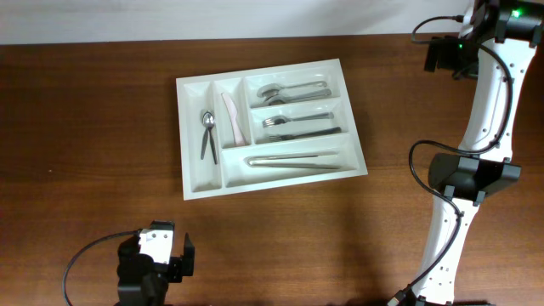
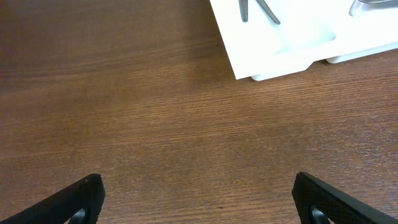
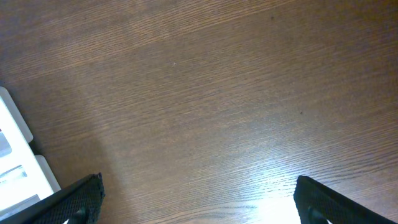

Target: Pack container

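The large white rectangular plastic cutlery tray (image 1: pixel 198 180) sits near the middle of the dark brown wooden worktop (image 1: pixel 102 127). Its long axis runs from the left edge toward the right edge, turned a little so that its right end swings toward the far edge. Steel cutlery (image 1: pixel 293 127) already lies in its compartments, and I can see nothing loose on the wood around it.

The left end effector (image 2: pixel 198 206) hangs by the near edge, toward the near-left corner, its fingers wide apart and holding nothing. From there the tray lies ahead and off to the right, and only the tray's near-left corner reaches into the wrist view. The two are clearly apart, with bare wood between them.

The right end effector (image 3: pixel 199 206) is up by the far-right corner of the worktop, also spread wide and empty. The tray lies off to one side of it, with just a sliver of white at the left border of its wrist view.

I'd judge the left arm the nearer. Any reach from it would go forward and rightward, meeting the tray at that near-left corner.
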